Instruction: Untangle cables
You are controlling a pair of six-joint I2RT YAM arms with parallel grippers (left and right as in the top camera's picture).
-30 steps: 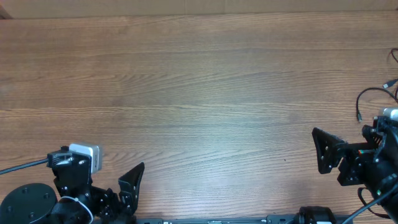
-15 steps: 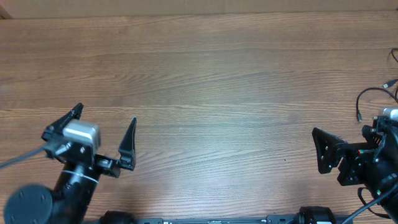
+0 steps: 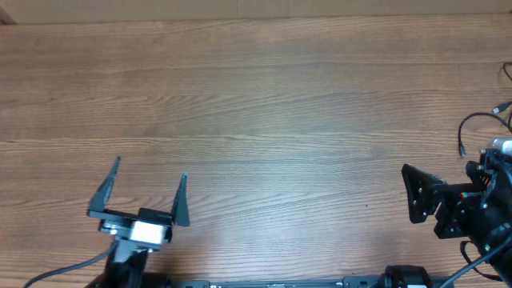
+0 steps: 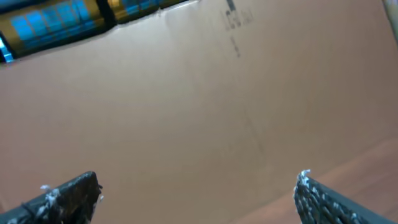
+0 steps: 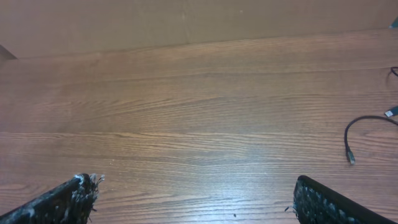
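**Cables and grippers on worktop: position record**

Item 1: thin black flexible cable (image 3: 470, 120), lying on the brown wood-grain worktop (image 3: 256, 112) at its right edge, about midway between the far and near edges. It runs in from the right edge toward the left, then hooks round. Its small plug end (image 3: 462, 150) points toward the near edge. The visible long axis lies roughly left to right, and the short hooked tail runs far to near. In the right wrist view the same cable (image 5: 360, 121) shows as an arc. No gripper touches it.

Item 2: second black cable end (image 3: 502, 106), with a pale tip. It lies slanted at the right edge, just beyond item 1 on the far side.

Item 3: left gripper (image 3: 144, 194), over the near-left part of the worktop. Fingers are spread wide with nothing between them, and the tips point to the far edge. Its wrist camera faces a plain brown cardboard panel (image 4: 199, 106).

Item 4: right gripper (image 5: 193, 186), by the near-right corner. Fingers are wide apart and hold nothing.

Change since earlier frames: the left gripper has swung out from the near-left corner and turned to face the far edge. The right gripper and both cables are unmoved.
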